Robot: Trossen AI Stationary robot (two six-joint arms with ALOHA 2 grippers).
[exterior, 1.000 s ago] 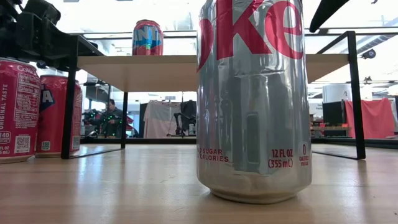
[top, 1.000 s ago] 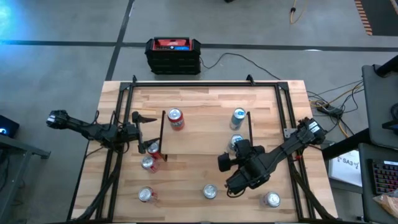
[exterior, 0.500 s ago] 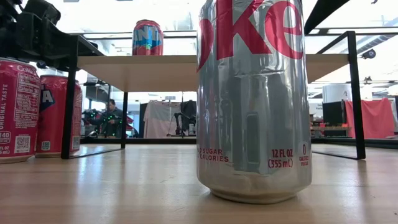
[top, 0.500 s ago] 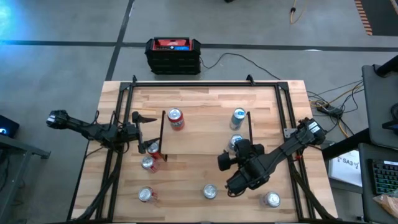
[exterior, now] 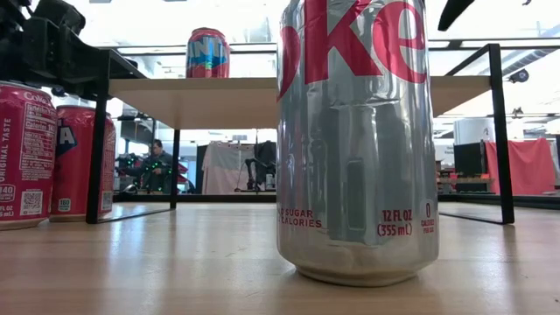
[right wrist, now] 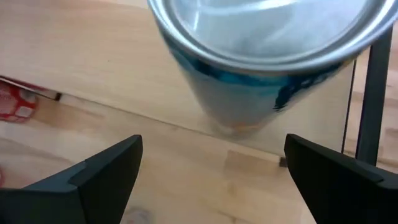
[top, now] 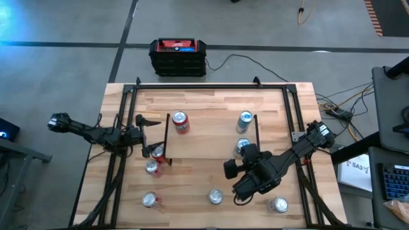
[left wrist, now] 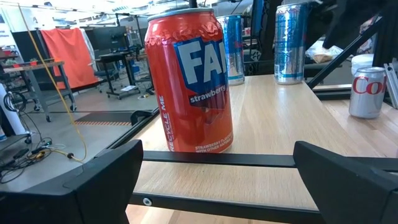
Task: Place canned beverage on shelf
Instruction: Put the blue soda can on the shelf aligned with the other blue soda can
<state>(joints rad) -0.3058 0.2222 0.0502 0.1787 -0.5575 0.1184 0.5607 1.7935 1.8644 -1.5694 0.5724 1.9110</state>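
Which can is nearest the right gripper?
The blue-and-silver can on the shelf's right edge; the right gripper, open, hovers over it.

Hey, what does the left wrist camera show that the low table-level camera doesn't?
Only the left wrist view shows the open left claw facing the red strawberry can on the shelf, with two blue cans behind it. Only the low view shows the big silver diet cola can up close and two red cans on the table. Both show the shelf and the strawberry can.
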